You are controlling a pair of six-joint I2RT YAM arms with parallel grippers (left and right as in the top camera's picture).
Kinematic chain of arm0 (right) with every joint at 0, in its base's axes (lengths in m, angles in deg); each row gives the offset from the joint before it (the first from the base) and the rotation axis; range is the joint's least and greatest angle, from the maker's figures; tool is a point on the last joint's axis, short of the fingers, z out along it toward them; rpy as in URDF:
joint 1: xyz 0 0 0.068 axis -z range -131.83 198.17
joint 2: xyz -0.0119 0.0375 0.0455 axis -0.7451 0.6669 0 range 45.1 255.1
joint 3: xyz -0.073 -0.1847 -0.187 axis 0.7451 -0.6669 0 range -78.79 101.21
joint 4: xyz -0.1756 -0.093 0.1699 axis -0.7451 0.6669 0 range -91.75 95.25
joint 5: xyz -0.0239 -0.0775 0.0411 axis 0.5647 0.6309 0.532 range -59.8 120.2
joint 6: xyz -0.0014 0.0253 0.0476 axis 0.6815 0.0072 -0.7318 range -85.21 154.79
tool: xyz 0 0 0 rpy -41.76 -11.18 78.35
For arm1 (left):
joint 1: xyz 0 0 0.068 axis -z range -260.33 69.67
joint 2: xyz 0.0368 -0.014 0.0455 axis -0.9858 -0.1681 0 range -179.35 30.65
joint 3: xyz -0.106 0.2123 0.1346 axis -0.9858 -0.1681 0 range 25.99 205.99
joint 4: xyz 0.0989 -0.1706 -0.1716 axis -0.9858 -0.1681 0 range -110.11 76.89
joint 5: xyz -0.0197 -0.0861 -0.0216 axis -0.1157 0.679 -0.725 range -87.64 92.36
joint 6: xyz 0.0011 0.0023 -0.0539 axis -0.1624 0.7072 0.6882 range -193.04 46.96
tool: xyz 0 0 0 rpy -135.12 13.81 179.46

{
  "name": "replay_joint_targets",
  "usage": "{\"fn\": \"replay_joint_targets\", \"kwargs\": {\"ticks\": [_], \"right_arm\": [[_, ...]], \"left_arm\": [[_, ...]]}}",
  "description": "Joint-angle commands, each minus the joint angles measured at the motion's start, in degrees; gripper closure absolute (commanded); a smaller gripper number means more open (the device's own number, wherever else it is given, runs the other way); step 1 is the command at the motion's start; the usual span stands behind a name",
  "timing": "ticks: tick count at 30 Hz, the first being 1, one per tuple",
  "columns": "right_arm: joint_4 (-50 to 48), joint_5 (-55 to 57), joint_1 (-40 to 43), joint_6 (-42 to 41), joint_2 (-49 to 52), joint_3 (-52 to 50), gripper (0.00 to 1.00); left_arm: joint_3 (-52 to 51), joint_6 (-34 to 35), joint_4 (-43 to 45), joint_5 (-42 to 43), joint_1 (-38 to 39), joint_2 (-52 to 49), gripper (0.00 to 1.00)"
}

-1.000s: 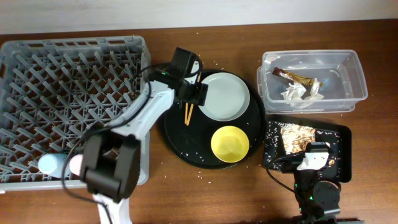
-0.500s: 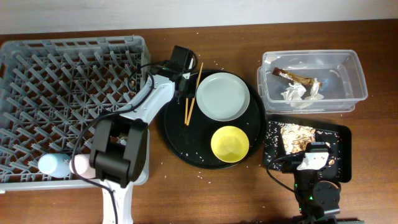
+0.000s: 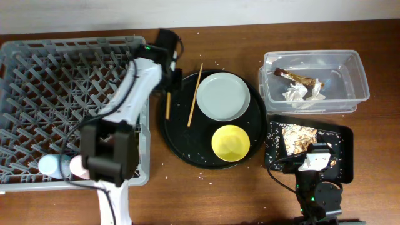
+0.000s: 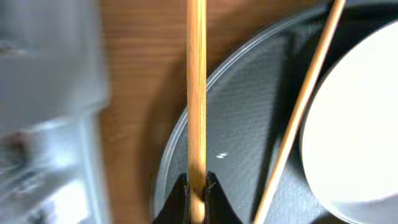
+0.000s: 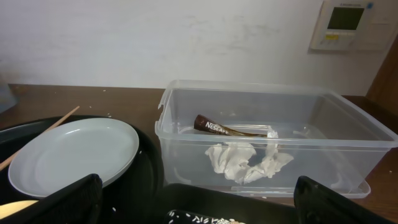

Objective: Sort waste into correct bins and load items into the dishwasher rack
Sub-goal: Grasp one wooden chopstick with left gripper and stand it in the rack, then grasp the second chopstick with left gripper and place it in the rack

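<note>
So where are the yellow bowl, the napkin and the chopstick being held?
Yellow bowl (image 3: 230, 143): overhead view, its centre.
Napkin (image 5: 239, 160): right wrist view, its crumpled middle.
Held chopstick (image 4: 196, 93): left wrist view, middle of its shaft.

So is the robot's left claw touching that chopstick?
Touching. The left wrist view shows the chopstick pinched between the two fingertips of the left gripper, with no gap on either side.
</note>
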Motion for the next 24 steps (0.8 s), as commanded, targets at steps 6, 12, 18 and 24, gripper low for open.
{"fn": "replay_joint_targets", "kwargs": {"ticks": [6, 12, 18, 24], "right_arm": [[0.2, -0.11, 0.39, -0.44, -0.22, -0.44, 0.02], [0.2, -0.11, 0.39, -0.44, -0.22, -0.44, 0.02], [0.2, -0.11, 0.39, -0.44, -0.22, -0.44, 0.02], [0.2, -0.11, 0.39, -0.44, -0.22, -0.44, 0.01]], "left_arm": [[-3.69, -6.21, -10.27, -6.54, -10.21, 5.25, 0.95], [-4.37, -5.95, -10.34, -3.56, -10.27, 6.12, 0.79], [0.07, -5.99, -10.47, 7.61, -5.88, 11.02, 0.73], [-10.29, -8.31, 6.56, 1.49, 7.56, 3.45, 0.49]]}}
